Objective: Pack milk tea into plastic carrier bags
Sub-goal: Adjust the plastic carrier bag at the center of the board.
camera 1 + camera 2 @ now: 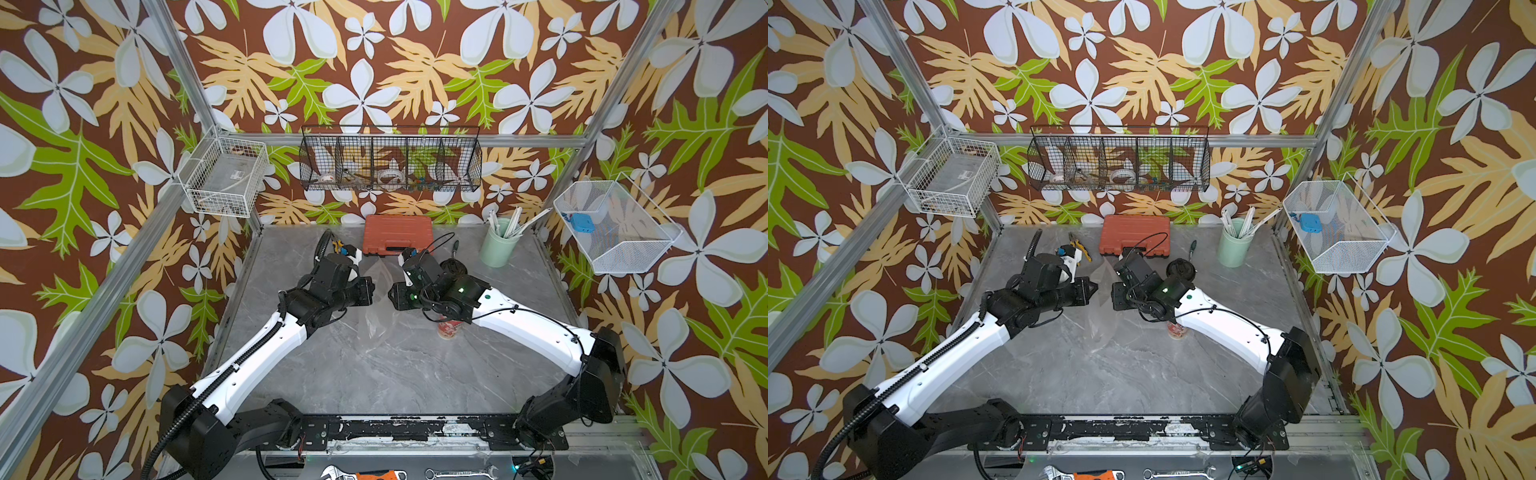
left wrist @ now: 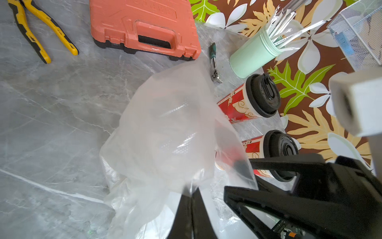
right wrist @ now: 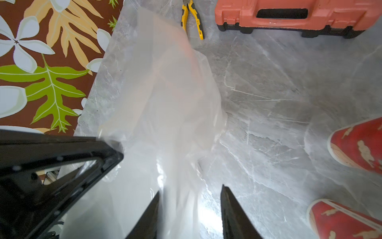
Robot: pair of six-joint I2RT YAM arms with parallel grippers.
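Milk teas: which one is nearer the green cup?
The far milk tea, closest to the green cup; the other milk tea stands nearer the base, under the right arm.

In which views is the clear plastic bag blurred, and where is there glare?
Right wrist view: the plastic bag is smeared by motion blur, and glare whitens the table beneath it. Left wrist view: the bag is sharper, with small highlights; the white block is out of focus. Both top views: sharp, bag nearly invisible.

Orange toolcase [image 1: 397,233], pliers [image 2: 55,31], perhaps ratchet [image 2: 214,62]
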